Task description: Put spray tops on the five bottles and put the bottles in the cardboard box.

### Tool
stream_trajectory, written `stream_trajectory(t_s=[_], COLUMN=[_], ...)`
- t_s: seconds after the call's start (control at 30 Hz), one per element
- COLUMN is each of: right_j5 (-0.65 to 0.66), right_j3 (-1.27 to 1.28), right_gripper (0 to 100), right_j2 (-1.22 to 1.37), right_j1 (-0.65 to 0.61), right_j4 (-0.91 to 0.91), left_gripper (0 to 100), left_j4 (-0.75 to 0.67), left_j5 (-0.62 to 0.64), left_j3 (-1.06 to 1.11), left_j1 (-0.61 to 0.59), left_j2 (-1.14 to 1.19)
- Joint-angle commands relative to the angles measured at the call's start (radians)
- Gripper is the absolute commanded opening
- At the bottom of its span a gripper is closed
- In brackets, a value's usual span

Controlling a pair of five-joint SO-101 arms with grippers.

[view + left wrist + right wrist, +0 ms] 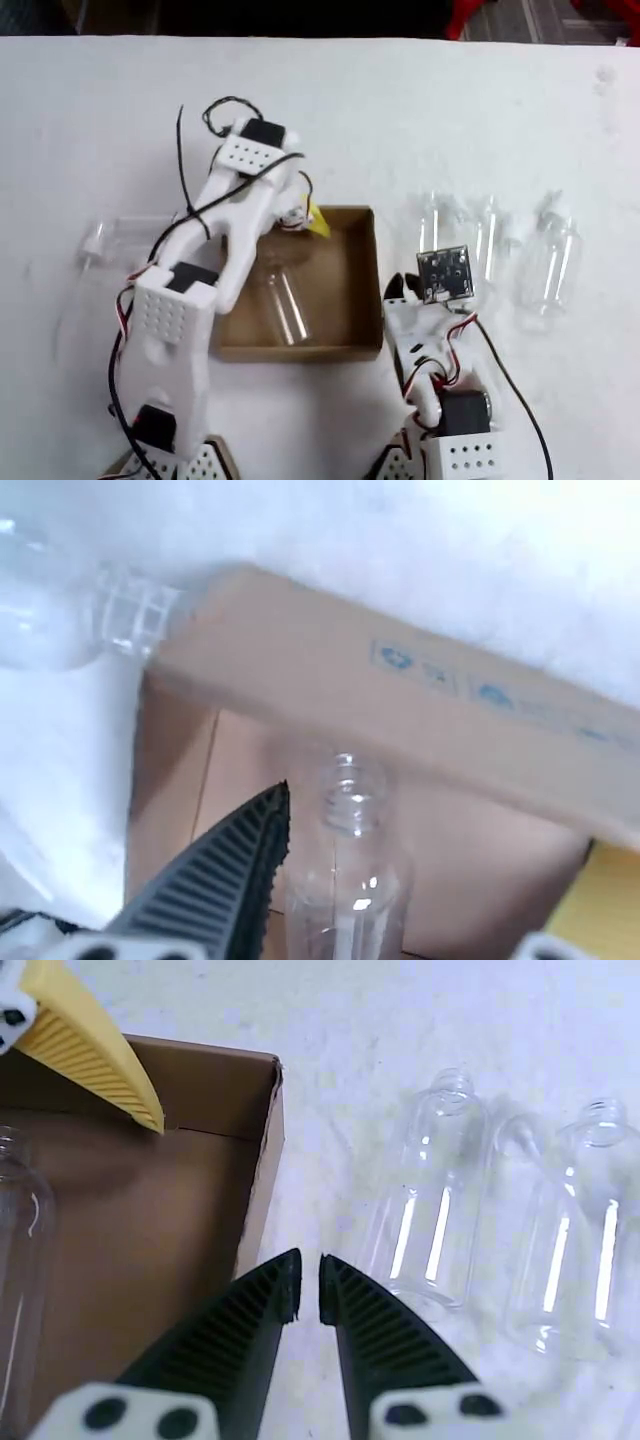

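Observation:
The open cardboard box (355, 300) sits mid-table. One clear bottle (283, 305) with no top lies inside it. My left gripper (305, 215) hangs over the box's far edge and is open. In the left wrist view its black finger (235, 865) is beside the bare-necked bottle (345, 880), with a yellow finger (600, 900) well off on the other side. My right gripper (308, 1290) is nearly shut on nothing, low over the table beside the box wall (262, 1185). Topless bottles (430, 1190) (570, 1230) lie just beyond it.
Three clear bottles (440, 235) (488, 240) (550, 265) lie right of the box, with small whitish pieces among them. Another clear bottle (115, 240) lies left of the left arm. A bottle neck (130, 615) shows outside the box wall (400, 710). The table's far half is bare white.

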Motion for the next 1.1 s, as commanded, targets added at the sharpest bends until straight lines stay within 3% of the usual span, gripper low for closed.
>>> stream_trajectory(t_s=[0.0,0.2,0.43,0.53,1.07], right_j5=[0.011,0.011,0.011,0.011,0.011], right_j3=[0.009,0.009,0.009,0.009,0.009], right_gripper=[2.2,2.2,2.2,2.2,2.2], right_j2=[-0.001,-0.001,-0.001,-0.001,-0.001], right_j1=[-0.007,-0.007,-0.007,-0.007,-0.007], right_j4=[0.002,0.002,0.002,0.002,0.002], left_gripper=[41,39,14,9,23], left_j4=[0.006,-0.037,-0.048,-0.052,0.026], left_j5=[0.006,0.011,-0.037,-0.066,-0.002], left_j3=[-0.006,0.005,0.006,0.006,0.0], left_j1=[-0.021,-0.064,-0.07,-0.073,-0.051], left_j2=[-0.008,-0.008,-0.007,-0.007,-0.021])
